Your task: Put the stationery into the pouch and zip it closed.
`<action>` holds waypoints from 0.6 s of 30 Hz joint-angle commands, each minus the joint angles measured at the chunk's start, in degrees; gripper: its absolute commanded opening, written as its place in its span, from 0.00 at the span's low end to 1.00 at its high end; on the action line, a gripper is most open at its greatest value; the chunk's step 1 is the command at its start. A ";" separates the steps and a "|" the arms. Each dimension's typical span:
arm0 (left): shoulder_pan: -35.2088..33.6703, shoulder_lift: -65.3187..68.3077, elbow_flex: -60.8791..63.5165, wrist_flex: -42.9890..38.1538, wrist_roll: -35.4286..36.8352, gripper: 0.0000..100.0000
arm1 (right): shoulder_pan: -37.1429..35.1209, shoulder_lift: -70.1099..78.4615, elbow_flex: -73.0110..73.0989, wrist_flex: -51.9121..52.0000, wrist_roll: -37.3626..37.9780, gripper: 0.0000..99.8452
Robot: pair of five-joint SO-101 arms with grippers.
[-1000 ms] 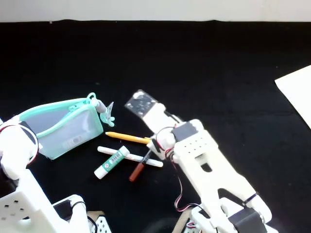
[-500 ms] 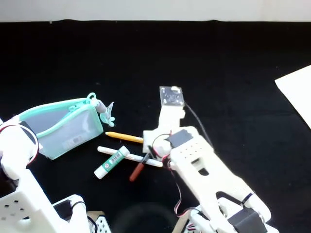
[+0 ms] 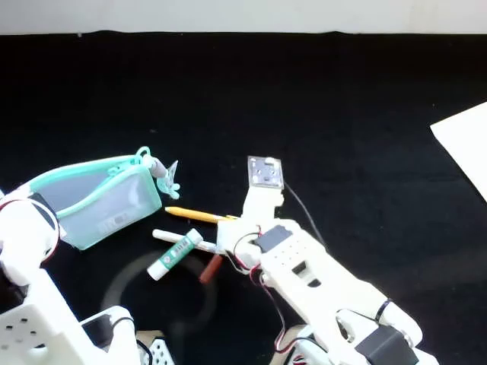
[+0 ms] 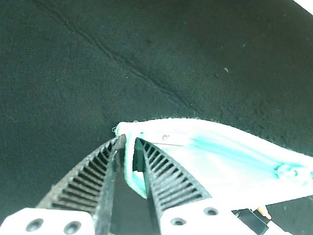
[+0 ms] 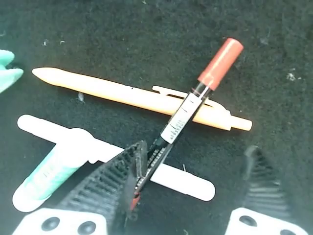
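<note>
The black desk (image 3: 342,99) carries everything; a pale sheet (image 3: 466,144) lies at its right edge, well apart from the rest; the mint pouch (image 3: 99,199) lies on its side at the left of the desk, one end of its rim clenched between the closed fingers of the left hand (image 4: 129,143); the right hand (image 5: 195,149) hangs low over the loose stationery just beside the pouch, its fingers spread wide and grasping nothing; the glue stick (image 5: 44,174) rests with its cap end across the white pen (image 5: 181,181); the orange pen (image 5: 122,93) lies apart from the white pen, nearer the pouch; the red-capped marker (image 5: 195,103) crosses over both pens, its tail seemingly touching one finger of the right hand.
</note>
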 commanded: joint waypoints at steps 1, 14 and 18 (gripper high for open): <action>-0.75 0.22 2.42 -0.18 0.62 0.01 | -0.48 -1.19 1.19 -3.74 -0.26 0.12; -0.84 0.22 2.24 -0.18 0.62 0.01 | 3.65 -7.69 -8.48 -3.65 25.14 0.01; -0.84 0.22 2.24 -0.18 0.62 0.01 | 4.79 -10.86 -15.60 -0.48 29.80 0.01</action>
